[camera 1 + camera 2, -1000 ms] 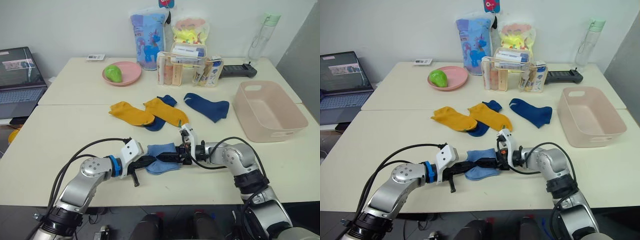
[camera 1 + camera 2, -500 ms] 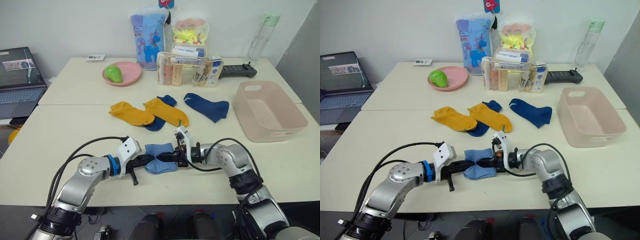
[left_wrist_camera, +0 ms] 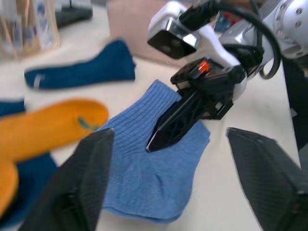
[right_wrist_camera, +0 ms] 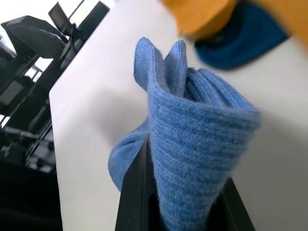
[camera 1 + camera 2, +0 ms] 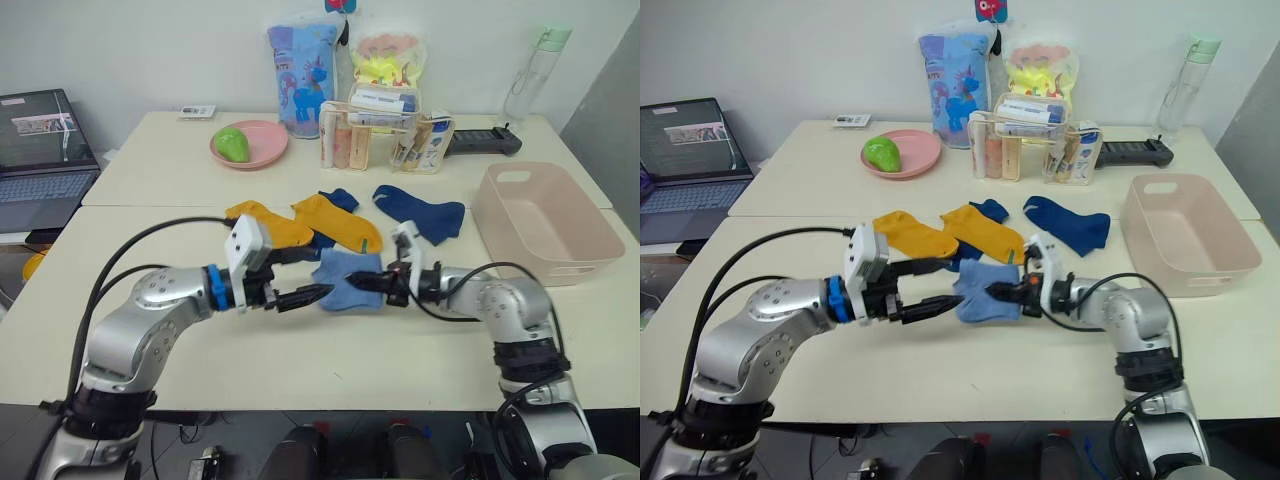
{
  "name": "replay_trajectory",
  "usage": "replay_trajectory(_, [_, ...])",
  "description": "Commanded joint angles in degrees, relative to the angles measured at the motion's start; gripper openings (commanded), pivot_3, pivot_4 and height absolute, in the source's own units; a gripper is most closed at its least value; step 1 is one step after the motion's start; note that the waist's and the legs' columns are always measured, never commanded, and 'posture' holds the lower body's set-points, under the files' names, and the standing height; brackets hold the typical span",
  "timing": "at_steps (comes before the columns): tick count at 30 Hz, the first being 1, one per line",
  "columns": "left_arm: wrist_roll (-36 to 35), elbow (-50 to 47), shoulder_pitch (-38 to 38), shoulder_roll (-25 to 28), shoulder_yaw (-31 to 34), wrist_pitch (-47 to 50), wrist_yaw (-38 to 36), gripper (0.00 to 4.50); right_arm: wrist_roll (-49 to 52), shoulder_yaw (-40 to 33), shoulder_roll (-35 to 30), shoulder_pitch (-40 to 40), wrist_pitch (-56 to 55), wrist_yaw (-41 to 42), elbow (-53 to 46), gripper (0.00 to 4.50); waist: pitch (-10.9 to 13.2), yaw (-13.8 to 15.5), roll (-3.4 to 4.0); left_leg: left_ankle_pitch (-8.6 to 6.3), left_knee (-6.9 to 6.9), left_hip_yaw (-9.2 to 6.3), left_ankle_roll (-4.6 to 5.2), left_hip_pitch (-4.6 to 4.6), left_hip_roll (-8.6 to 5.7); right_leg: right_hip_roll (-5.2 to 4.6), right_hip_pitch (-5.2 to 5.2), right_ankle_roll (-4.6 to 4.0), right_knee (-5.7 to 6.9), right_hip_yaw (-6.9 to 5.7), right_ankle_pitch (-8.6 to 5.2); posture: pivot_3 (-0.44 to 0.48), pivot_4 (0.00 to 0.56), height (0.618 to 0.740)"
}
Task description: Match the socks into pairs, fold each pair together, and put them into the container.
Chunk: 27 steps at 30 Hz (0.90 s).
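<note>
The folded light blue socks [image 5: 343, 281] are pinched at their right edge by my right gripper [image 5: 362, 284], which is shut on them and holds them just above the near part of the table. In the right wrist view the blue knit [image 4: 192, 144] bulges between its black fingers [image 4: 134, 192]. My left gripper [image 5: 312, 273] is open just left of the pair and touches nothing; its fingers [image 3: 91, 183] stand wide apart. Behind lie two mustard yellow socks [image 5: 265, 224] [image 5: 337, 222] and two navy socks [image 5: 420, 212] [image 5: 336, 199]. The pale pink container [image 5: 575, 262] stands at the right.
A pink plate [image 5: 262, 152] with a green fruit, a clear organiser box [image 5: 385, 140], two printed bags [image 5: 300, 65], a bottle [image 5: 535, 75] and a black device [image 5: 485, 143] line the far side. A laptop [image 5: 40, 140] stands at the far left.
My right gripper closed on the light blue socks and carried them up and away from the front edge. My left gripper has let go of them and opened. The camera has shifted.
</note>
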Motion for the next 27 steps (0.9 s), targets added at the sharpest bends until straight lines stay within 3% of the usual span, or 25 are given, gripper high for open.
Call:
replay_trajectory(1, [-1.75,-0.83,-3.55,-1.12,0.04,0.95,1.04,4.48,3.40,-7.00,-2.97,-2.64,2.50,-2.51,-4.98,0.00,0.01,0.01,0.01,0.00,0.00,0.01,0.00,-0.02,0.00,0.00,-0.01,0.00,0.00,0.00,0.00,0.000,0.150,0.740])
replay_trajectory(7, [2.73,5.14,-13.12,-8.20,-4.57,-2.92,4.11,4.48,4.74,-16.06,-12.37,-6.89,4.87,-5.37,-6.52,0.00,0.04,0.22,-0.01,0.01,0.08,0.01,0.00,-0.14,-0.01,-0.03,-0.02,0.00,-0.01,-0.05,0.00,0.000,0.150,0.740])
replay_trajectory(12, [6.41,12.87,-21.70,-16.93,-7.22,-8.34,6.82,4.48,2.45,-17.70,-23.02,-11.38,1.70,-3.85,-3.11,0.00,0.09,0.24,-0.10,0.02,0.11,0.05,0.02,-0.27,-0.04,-0.07,-0.04,0.02,-0.09,-0.09,0.01,0.000,0.150,0.740])
replay_trajectory(15, [9.58,18.12,-26.56,-21.32,-8.89,-12.09,7.86,4.48,-6.90,-11.23,-32.39,-11.83,-9.73,-1.12,0.13,0.00,0.11,0.26,-0.13,0.02,0.14,0.09,0.02,-0.33,-0.01,-0.07,-0.06,0.02,-0.10,-0.15,0.01,0.000,0.150,0.740])
replay_trajectory(19, [12.78,26.15,-32.76,-27.98,-9.38,-18.28,9.80,4.48,-32.25,6.81,-46.79,-12.35,-41.12,2.73,10.83,0.00,0.16,0.14,-0.20,0.07,0.19,0.25,0.11,-0.34,-0.05,-0.12,-0.05,0.16,-0.09,-0.14,0.01,0.000,0.150,0.740])
replay_trajectory(22, [13.29,27.96,-34.42,-30.25,-9.20,-19.88,9.50,4.48,-36.67,8.72,-46.68,-15.51,-50.40,3.59,20.05,0.00,0.19,-0.73,-0.26,0.07,0.14,0.43,0.10,-0.27,0.02,-0.12,-0.05,0.20,-0.07,0.00,0.01,0.000,0.150,0.740])
replay_trajectory(27, [12.22,22.96,-32.32,-32.61,-11.01,-17.64,9.20,4.48,-49.90,15.44,-47.69,-19.32,-70.16,2.96,34.37,0.00,0.21,-0.90,-0.24,0.09,0.10,0.48,0.07,-0.23,0.08,-0.09,-0.11,0.20,-0.04,0.05,0.01,0.000,0.150,0.740])
